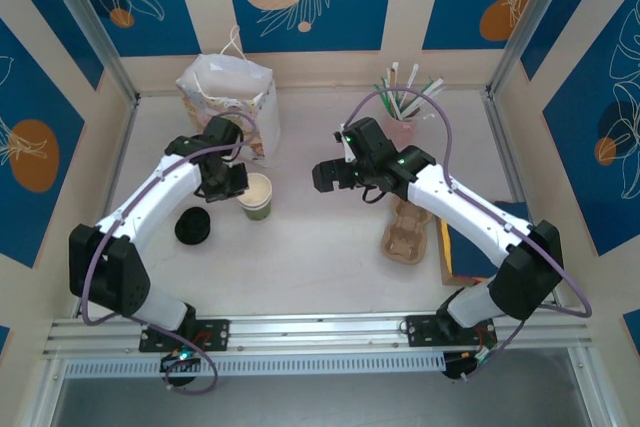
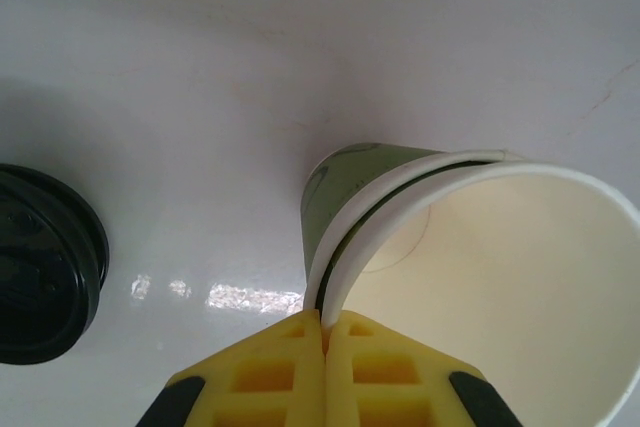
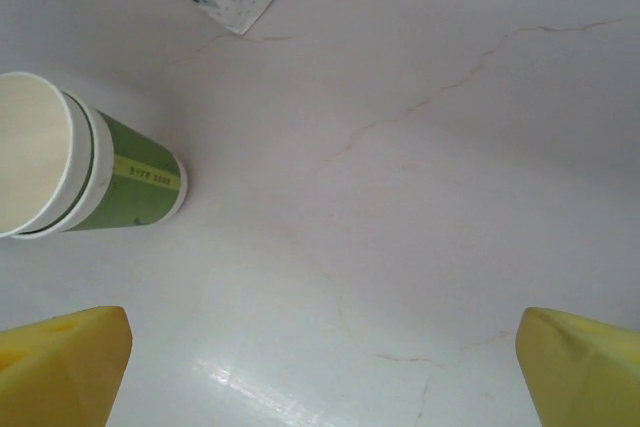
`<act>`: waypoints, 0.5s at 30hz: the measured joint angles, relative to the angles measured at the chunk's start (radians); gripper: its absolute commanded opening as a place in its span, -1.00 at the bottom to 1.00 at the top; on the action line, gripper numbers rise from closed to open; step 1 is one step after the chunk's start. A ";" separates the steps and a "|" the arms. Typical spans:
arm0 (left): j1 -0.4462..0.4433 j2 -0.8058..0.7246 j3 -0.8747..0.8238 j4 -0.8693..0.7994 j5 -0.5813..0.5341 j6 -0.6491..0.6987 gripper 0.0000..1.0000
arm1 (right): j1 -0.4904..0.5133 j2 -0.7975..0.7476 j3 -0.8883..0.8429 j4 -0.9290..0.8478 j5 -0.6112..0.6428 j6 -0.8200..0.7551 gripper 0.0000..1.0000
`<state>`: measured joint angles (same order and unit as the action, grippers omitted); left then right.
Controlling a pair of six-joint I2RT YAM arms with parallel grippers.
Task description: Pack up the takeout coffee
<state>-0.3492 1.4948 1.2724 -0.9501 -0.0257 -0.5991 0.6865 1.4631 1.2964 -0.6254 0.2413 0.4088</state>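
Between the left gripper's [image 2: 325,347] clenched fingers sits the rim of the lidless green cup [image 2: 350,182]. A black lid [image 2: 40,267] lies left of that hand. The right gripper [image 3: 320,367] is spread wide beside the cup. A rim pinch could crumple the thin wall or tip the cup.

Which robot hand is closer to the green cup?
Left. The left gripper is pinching the rim of the green cup. The right gripper hangs open off to the cup's right, not touching it.
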 measured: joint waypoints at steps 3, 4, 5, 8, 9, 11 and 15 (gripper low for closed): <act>0.019 0.014 0.016 0.003 0.001 0.008 -1.00 | 0.000 0.039 0.031 0.004 -0.048 0.002 0.98; 0.024 0.018 0.020 0.006 0.001 0.011 -1.00 | 0.000 0.051 0.045 0.005 -0.066 0.003 0.98; 0.026 0.023 0.024 0.008 0.000 0.016 -1.00 | 0.000 0.065 0.059 0.006 -0.087 0.005 0.98; 0.027 0.044 0.038 0.012 0.000 0.030 -1.00 | -0.011 0.109 0.109 0.016 -0.176 0.025 0.98; 0.027 0.048 0.039 0.015 0.000 0.031 -1.00 | -0.016 0.122 0.124 0.021 -0.204 0.033 0.97; 0.027 0.058 0.039 0.019 0.002 0.033 -1.00 | -0.031 0.159 0.162 0.038 -0.277 0.061 0.83; 0.027 0.059 0.040 0.023 0.015 0.033 -1.00 | -0.065 0.236 0.225 0.077 -0.420 0.143 0.53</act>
<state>-0.3225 1.5536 1.3121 -0.9272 -0.0105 -0.5659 0.6216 1.6989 1.5211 -0.5480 -0.1787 0.5514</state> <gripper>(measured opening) 0.038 0.832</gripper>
